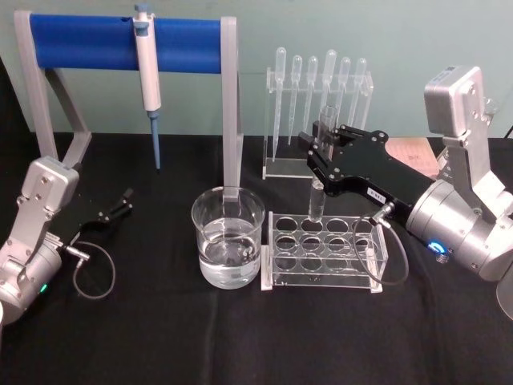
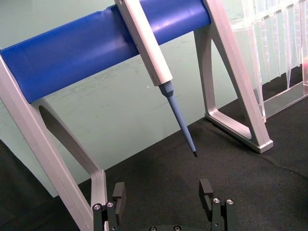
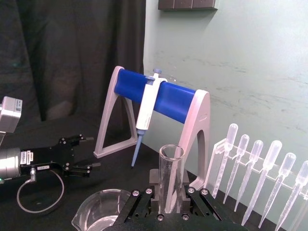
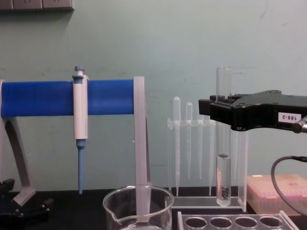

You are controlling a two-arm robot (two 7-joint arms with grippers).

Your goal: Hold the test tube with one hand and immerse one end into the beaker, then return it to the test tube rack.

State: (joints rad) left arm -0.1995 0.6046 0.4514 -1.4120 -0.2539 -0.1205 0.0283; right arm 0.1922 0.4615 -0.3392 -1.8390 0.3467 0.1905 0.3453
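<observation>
Right gripper (image 1: pixel 321 151) clamps the test tube (image 1: pixel 317 199) upright, just above the test tube rack (image 1: pixel 377 258) beside the beaker (image 1: pixel 228 237) — left gripper (image 1: pixel 117 205) parked, fingers apart.

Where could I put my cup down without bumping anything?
Free: the bare black cloth in front of the beaker and test tube rack, and the patch between the left pincer and the beaker. Crowded: the right back, where the right pincer grips the test tube before the pipette rack.

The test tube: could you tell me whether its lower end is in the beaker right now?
No, the test tube hangs upright in the right gripper, beside the beaker.
</observation>
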